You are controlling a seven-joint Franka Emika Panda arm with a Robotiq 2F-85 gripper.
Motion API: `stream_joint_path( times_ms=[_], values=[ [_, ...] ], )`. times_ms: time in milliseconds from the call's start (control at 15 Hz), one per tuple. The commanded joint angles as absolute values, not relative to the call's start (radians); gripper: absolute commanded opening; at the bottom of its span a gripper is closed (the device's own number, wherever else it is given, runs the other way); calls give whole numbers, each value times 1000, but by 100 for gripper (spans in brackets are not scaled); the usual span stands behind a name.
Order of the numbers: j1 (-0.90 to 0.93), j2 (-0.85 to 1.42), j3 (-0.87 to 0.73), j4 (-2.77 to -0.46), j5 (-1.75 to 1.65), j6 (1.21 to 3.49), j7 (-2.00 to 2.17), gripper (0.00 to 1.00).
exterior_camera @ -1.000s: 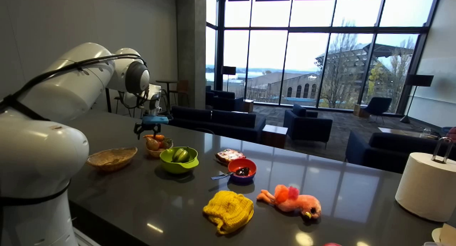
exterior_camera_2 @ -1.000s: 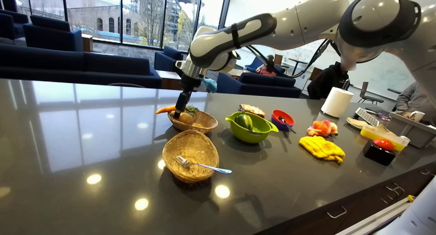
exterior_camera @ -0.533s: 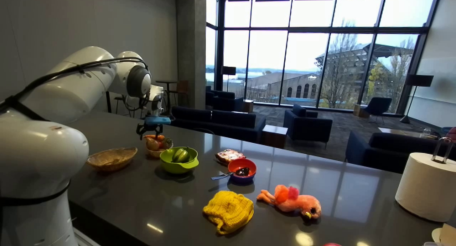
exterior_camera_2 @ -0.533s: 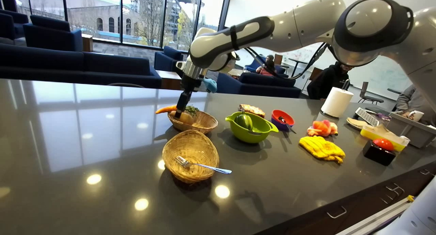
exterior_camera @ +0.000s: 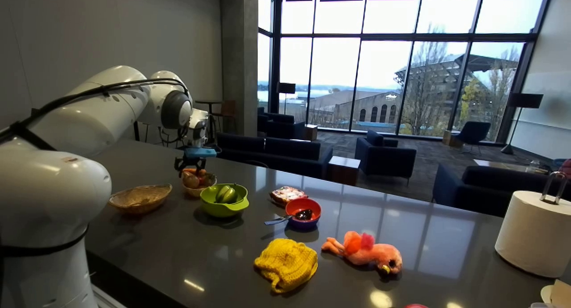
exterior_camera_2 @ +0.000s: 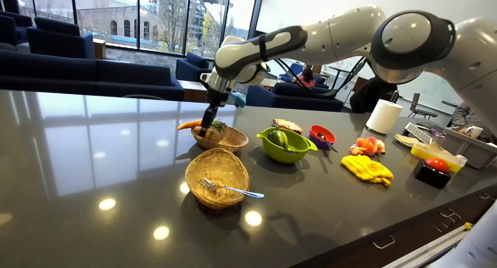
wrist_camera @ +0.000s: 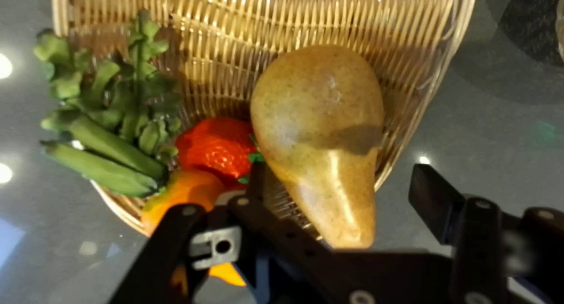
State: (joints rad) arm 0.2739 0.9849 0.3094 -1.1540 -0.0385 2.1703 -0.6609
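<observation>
A brown-yellow pear-shaped fruit (wrist_camera: 321, 101) lies in a wicker basket (wrist_camera: 460, 22). My gripper (wrist_camera: 340, 172) stands open around its narrow end in the wrist view. The left finger pad is in the basket beside the neck; the right finger (wrist_camera: 436, 202) is over the outer side, with a visible gap to the fruit. A red strawberry (wrist_camera: 216, 145), an orange carrot (wrist_camera: 194, 187) and green leafy stalks (wrist_camera: 110, 97) share the basket, left of the fruit. In both exterior views the gripper (exterior_camera_2: 203, 134) reaches down into this basket, and its fingers partly hide the fruit.
Near it stand a lime-green bowl (exterior_camera_2: 295, 153) with a green squash, and another basket (exterior_camera_2: 237, 167) holding a fork (exterior_camera_2: 233, 189). Farther along are a red-purple bowl (exterior_camera: 308, 222), a bread slice (exterior_camera: 287, 194), yellow knitwear (exterior_camera: 287, 265), a pink plush bird (exterior_camera: 370, 252) and paper towels (exterior_camera: 533, 236).
The arm has come lower, and the gripper has shifted slightly right in an exterior view while sinking closer around the fruit. Its fingers have drawn in a little. The objects on the counter have not moved.
</observation>
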Motion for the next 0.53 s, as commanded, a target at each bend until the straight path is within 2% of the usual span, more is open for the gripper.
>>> stream_joint_path(
  times_ms=[0,133,267,467],
  values=[
    [276,1013,306,-1095,-45,2136,-675,52],
    [282,1022,304,-1080,-46,2132,-668,35],
    [279,1012,303,-1088,-46,2130,-666,23],
    [278,989,298,-1105,-50,2129,-657,22]
  ],
)
